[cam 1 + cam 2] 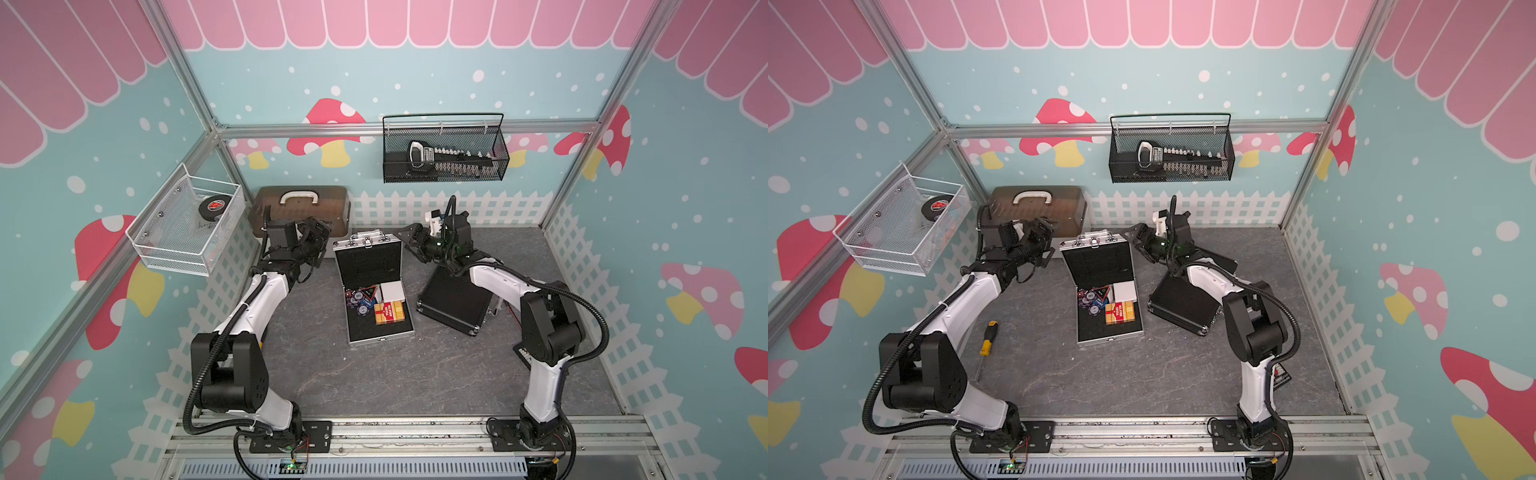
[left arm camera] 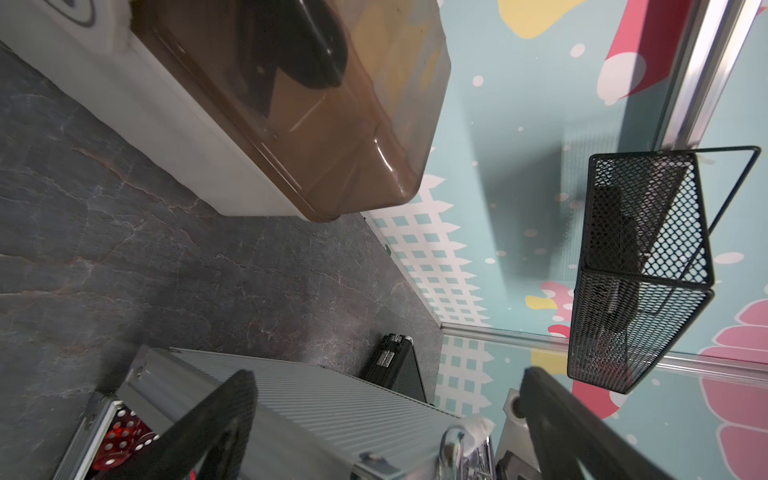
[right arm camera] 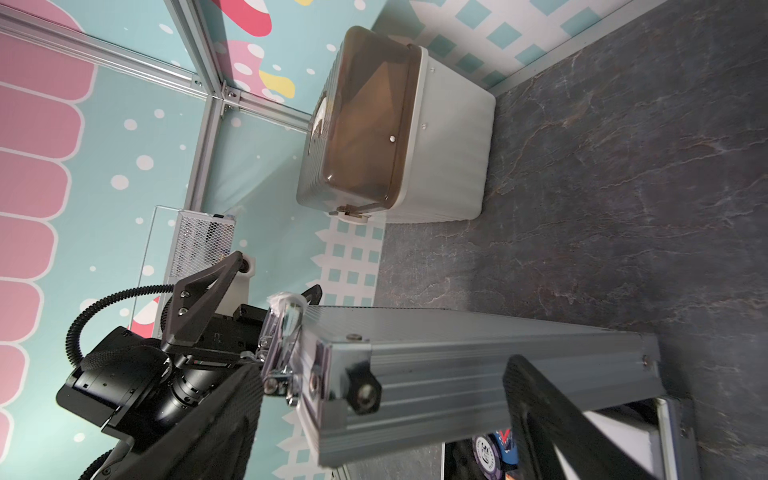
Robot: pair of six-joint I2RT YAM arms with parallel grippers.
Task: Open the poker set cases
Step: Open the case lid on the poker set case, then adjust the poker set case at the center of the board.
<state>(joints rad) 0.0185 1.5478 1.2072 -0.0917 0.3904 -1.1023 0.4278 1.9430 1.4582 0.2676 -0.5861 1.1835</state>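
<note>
Between my 2 claws stands the silver case (image 1: 376,328), open, its lid (image 1: 365,262) upright and its base lying flat, with poker chips (image 1: 359,301) and a red card pack (image 1: 388,312) inside. My left claw (image 1: 322,241) hangs just beside 1 end of the lid, jaws spread wide and gripping nothing; the lid's ribbed back shows between its fingers (image 2: 208,424). My right claw (image 1: 409,243) sits just beside the other end, equally wide and empty. Behind my right claw, under that arm, lies the black case (image 1: 451,301); I cannot tell whether it is open.
</note>
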